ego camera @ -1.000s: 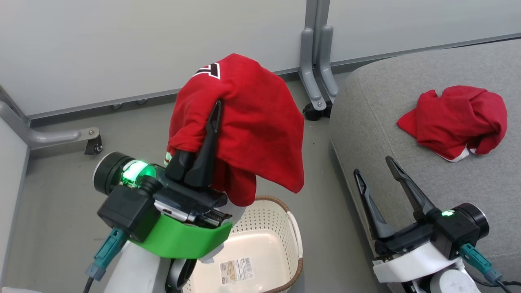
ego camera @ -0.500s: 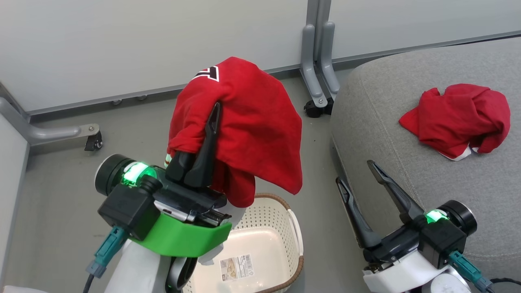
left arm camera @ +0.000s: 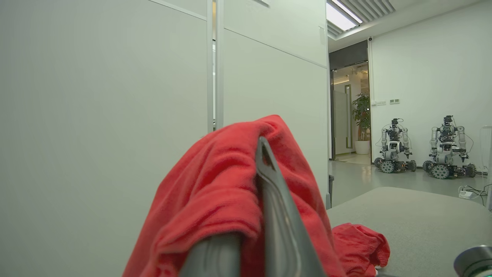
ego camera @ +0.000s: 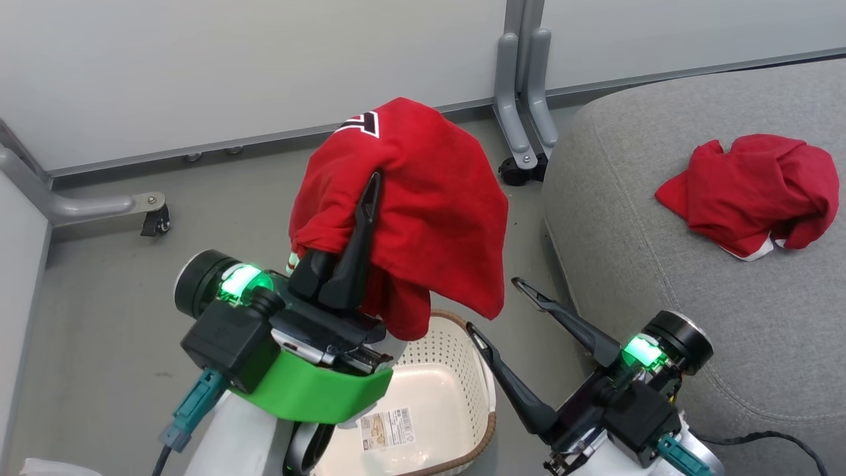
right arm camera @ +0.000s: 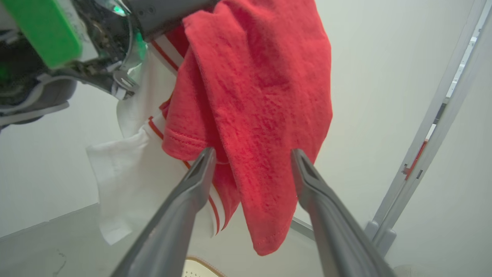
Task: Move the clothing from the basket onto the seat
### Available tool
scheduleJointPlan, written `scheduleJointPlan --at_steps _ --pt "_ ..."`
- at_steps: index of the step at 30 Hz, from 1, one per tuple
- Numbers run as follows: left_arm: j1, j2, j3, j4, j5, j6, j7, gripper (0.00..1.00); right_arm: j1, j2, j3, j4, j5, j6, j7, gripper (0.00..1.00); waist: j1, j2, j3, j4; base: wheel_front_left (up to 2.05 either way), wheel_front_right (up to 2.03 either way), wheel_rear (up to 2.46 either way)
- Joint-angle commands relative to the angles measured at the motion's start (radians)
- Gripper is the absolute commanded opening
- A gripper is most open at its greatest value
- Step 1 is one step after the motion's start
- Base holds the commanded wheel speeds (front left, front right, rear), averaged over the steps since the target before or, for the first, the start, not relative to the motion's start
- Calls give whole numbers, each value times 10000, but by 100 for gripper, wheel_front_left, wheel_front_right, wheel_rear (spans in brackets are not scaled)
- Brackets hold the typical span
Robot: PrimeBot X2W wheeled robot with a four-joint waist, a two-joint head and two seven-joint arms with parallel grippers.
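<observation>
Having swung left, wide-spread right hand [ego camera: 493, 304] now just below hanging jersey [ego camera: 429, 192]

Pale partition panels [ego camera: 264, 66] on grey castered feet [ego camera: 512, 112] stand on a grey floor [ego camera: 99, 317] under ceiling lights [left arm camera: 340, 17].

right gripper [ego camera: 493, 304] swings left off the seat's [ego camera: 661, 218] near edge, fingers [ego camera: 568, 320] now tilting toward the hanging red jersey [ego camera: 429, 198], one tip at its lower hem, the other by the basket [ego camera: 488, 396] rim, head view itself shifted slightly
</observation>
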Motion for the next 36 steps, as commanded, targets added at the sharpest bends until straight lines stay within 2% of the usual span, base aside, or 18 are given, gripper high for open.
scheduleJointPlan --at_steps 1,10,24,36 --pt "-173 -38 -74 -80 18 -31 -4 0 -171 43 70 113 -196 -14 -30 100 0 0 15 35 0 0 0" --pt "-253 -65 -618 -164 -60 -31 -5 0 -639 336 115 786 -1120 -14 -32 100 0 0 15 275 0 0 0" --pt "-215 6 -870 -93 -265 -31 -4 0 -665 888 -867 1192 -2364 -16 -32 100 0 0 -65 555 0 0 0" --pt "-236 24 -1088 -15 -382 -31 -4 0 -893 1263 -1178 1229 -2730 -14 -32 100 0 0 -71 518 0 0 0"
